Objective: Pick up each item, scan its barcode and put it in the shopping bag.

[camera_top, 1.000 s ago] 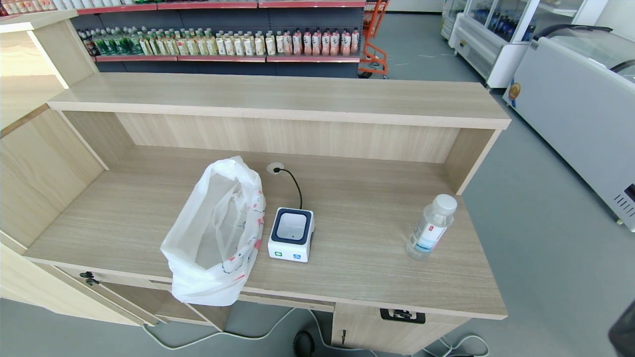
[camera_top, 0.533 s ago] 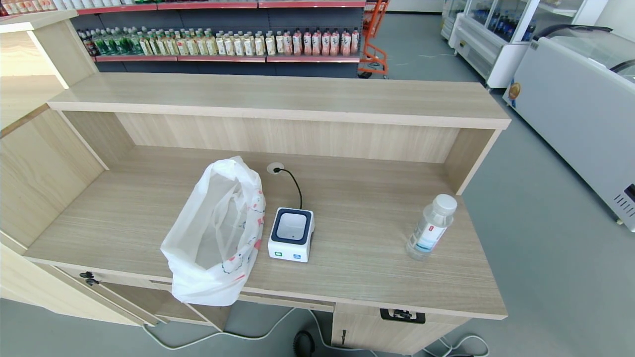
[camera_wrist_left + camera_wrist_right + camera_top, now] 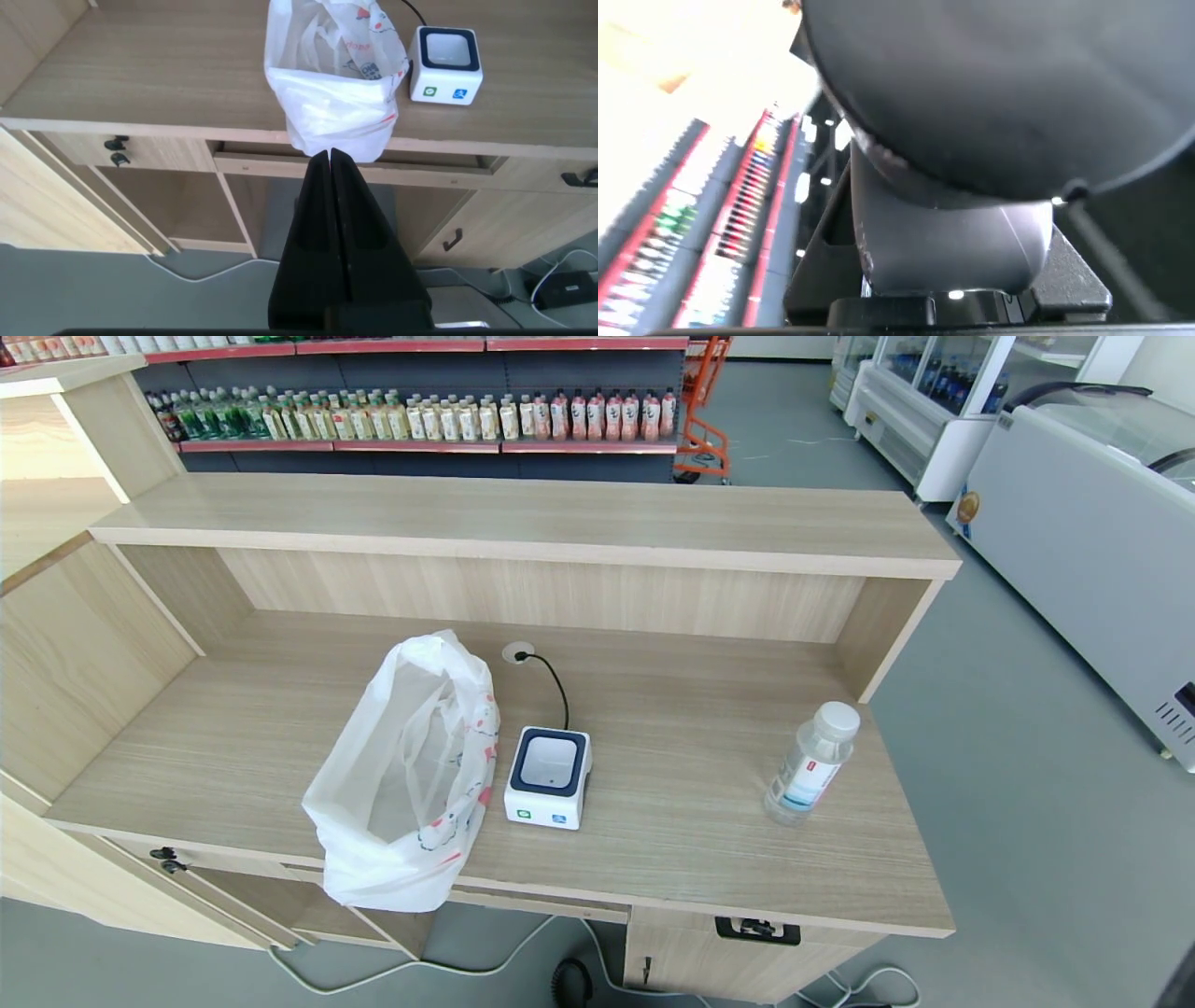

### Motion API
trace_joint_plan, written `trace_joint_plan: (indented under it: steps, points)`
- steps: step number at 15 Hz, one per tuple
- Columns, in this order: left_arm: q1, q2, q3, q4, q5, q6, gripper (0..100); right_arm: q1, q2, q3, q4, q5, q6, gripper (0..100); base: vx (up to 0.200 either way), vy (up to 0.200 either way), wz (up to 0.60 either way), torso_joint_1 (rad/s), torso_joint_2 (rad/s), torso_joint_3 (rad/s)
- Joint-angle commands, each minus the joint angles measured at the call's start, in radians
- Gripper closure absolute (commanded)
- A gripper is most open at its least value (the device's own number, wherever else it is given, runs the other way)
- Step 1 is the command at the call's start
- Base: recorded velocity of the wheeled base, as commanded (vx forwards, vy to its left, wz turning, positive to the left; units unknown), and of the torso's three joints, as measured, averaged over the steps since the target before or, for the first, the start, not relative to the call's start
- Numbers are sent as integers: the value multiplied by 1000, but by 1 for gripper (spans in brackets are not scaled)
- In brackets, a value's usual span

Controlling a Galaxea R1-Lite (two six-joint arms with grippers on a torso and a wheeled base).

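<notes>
Head view, looking down over a light wooden checkout counter (image 3: 691,747): a clear water bottle (image 3: 810,763) with a white cap stands upright near the counter's right end, well apart from everything else. Toward the left sits a white shopping bag (image 3: 406,775), its mouth gaping open and its bottom sagging over the front edge. Just beside the bag, on its right, is a small white scanner (image 3: 548,777) with a dark-framed window facing up. A black cable (image 3: 551,681) runs from behind the scanner to a round hole in the counter top. Beyond the raised back ledge, store shelves (image 3: 411,418) carry rows of bottled drinks, and chest freezers (image 3: 1083,523) line the floor on the right.

From the left wrist camera, the left gripper (image 3: 330,154) has its two dark fingers pressed flat together with nothing between them. It is out in front of the counter, higher than the top, and points toward the overhanging bottom of the bag (image 3: 332,84), with the scanner (image 3: 448,63) off to one side.

At the right gripper (image 3: 957,247), dark housing sits close to the lens, and I cannot tell how its fingers stand.
</notes>
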Motion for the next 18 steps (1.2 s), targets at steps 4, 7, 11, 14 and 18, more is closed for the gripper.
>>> trace_joint_plan:
  steps: [4, 7, 11, 14, 18]
  points:
    - [0, 0, 0, 0, 0, 0, 100, -191, 47, -22, 100, -273, 600, 100, 0, 0, 0, 0, 0, 0]
    - [0, 0, 0, 0, 0, 0, 100, -248, -28, 2, 140, -665, 1062, 100, 0, 0, 0, 0, 0, 0]
    - [0, 0, 0, 0, 0, 0, 100, -245, -19, -110, 392, -841, 1954, 100, 0, 0, 0, 0, 0, 0]
    - [0, 0, 0, 0, 0, 0, 100, -243, -2, -253, 619, -787, 2708, 100, 0, 0, 0, 0, 0, 0]
    - [0, 0, 0, 0, 0, 0, 100, -262, -11, -185, 674, -764, 2876, 100, 0, 0, 0, 0, 0, 0]
